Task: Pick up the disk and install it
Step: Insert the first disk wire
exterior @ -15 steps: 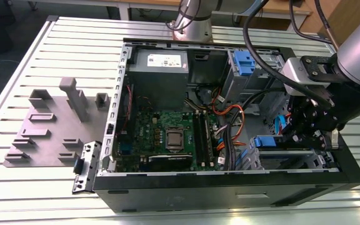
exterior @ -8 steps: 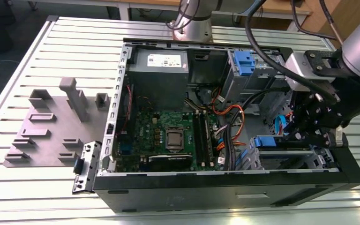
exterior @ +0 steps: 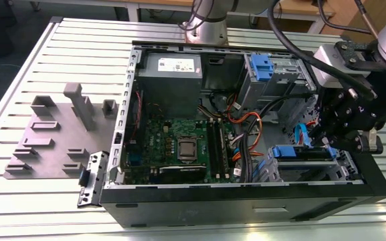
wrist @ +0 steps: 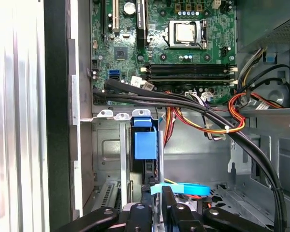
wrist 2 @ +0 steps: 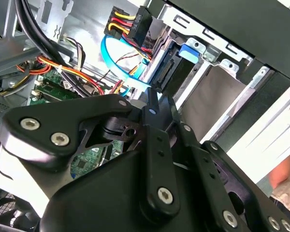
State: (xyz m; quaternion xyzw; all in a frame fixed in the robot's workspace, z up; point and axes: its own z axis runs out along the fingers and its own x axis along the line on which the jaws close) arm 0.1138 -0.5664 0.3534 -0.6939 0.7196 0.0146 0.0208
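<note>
We judge the disk [wrist: 145, 140], a flat rectangular hard drive in a blue plastic carrier frame with an end tab, to be rigid, fairly heavy for its size and shock-sensitive. The metal faces would be slick, so the blue frame edges or the tab are the safer hold, kept clear of the connector end. From here we see it edge-on: blue tab and frame over a dark side, its labelled face hidden. It stands on edge inside the grey metal drive cage [wrist: 111, 145], in the corner of the open black computer case [exterior: 247, 206] nearest the slatted aluminium bench's [exterior: 18, 201] front edge, at the exterior view's right. The black pincer [wrist: 158, 200] sits just beside its end, fingers drawn together with nothing visibly between them; we cannot tell if they touch it. A light-blue flat cable [wrist: 183, 188] crosses close by.
</note>
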